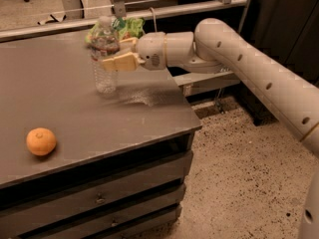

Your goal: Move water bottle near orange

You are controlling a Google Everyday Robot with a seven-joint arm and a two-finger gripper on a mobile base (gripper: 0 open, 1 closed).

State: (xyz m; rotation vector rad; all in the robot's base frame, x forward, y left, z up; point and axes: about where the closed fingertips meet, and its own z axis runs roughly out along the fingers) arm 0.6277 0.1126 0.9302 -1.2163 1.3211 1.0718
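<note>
Your gripper (111, 52) pinches the upright water bottle (104, 78), well apart from the orange (41, 141) near the table (149, 114) front.

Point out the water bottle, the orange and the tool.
water bottle (105, 80): camera view, clear lower body.
orange (41, 141): camera view, middle of peel.
tool (110, 53): camera view, between its fingertips, shut around the bottle's middle.

one raised camera looks down across the table (60, 108), fairly near, the hand (110, 53) gripping the water bottle (104, 78) upper-centre.
</note>
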